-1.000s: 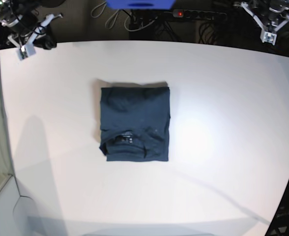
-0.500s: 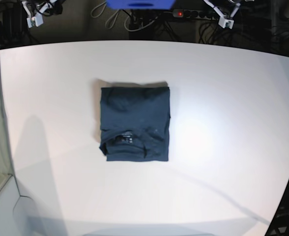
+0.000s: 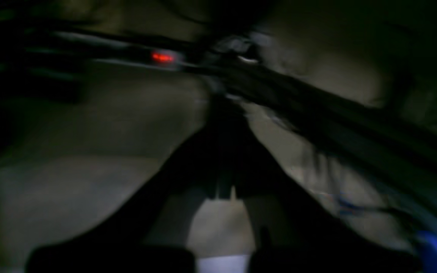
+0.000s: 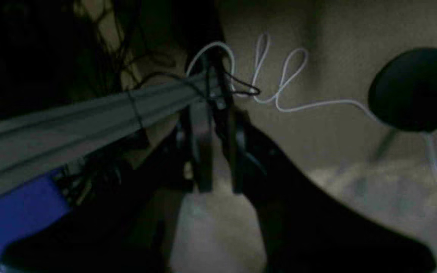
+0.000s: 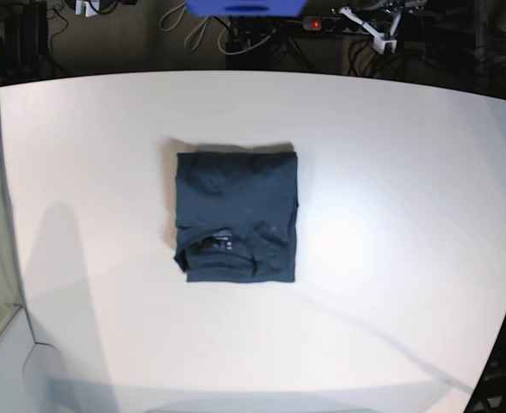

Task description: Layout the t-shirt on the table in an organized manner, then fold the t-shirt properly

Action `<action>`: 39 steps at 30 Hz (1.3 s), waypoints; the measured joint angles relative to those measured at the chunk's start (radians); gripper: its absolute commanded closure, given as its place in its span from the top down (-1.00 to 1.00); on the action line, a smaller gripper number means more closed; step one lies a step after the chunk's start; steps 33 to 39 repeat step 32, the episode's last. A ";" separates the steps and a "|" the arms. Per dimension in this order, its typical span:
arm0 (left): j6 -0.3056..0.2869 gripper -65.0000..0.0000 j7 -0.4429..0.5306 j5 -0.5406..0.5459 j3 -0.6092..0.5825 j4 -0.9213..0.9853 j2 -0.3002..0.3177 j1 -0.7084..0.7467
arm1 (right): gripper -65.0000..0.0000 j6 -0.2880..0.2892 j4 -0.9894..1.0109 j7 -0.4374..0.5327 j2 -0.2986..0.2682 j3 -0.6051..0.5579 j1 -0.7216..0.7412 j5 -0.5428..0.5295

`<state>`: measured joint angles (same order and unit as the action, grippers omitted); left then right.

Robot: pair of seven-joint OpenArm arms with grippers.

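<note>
The t-shirt [image 5: 236, 217] lies folded into a neat dark navy rectangle on the middle of the white table [image 5: 391, 172], its neck label facing up near the front edge. Both arms hang beyond the table's far edge, well away from the cloth. My left gripper [image 5: 380, 36] shows at the top right of the base view; in its own dark, blurred wrist view the left gripper [image 3: 224, 125] is shut and holds nothing. Only a white tip of my right gripper [image 5: 85, 7] shows at the top left. In the right wrist view, the right gripper [image 4: 218, 125] stands narrowly open and empty.
Behind the table the floor is dark, with a power strip [image 5: 315, 24] showing a red light, a blue object [image 5: 246, 7] and tangled cables. A looped white cable [image 4: 279, 76] and a black round base [image 4: 415, 89] lie on the floor.
Both arms have drawn back from the table's far corners, up and inward toward the top edge of the base view. The folded t-shirt has not moved.
</note>
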<state>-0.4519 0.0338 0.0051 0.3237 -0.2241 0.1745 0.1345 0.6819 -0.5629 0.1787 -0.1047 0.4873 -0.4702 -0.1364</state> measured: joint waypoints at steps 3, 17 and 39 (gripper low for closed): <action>0.146 -1.00 0.008 0.005 -0.099 0.002 -0.018 -0.002 | -0.79 0.000 0.185 0.127 -0.005 -0.046 0.056 0.054; 0.221 -1.00 0.032 0.003 -0.187 0.007 -0.079 0.002 | -0.79 -0.946 0.391 0.331 -0.021 -0.337 0.154 0.305; 0.222 -1.00 0.141 0.004 -0.187 0.127 -0.070 -0.029 | -0.79 -0.997 0.395 0.323 -0.014 -0.497 0.159 0.305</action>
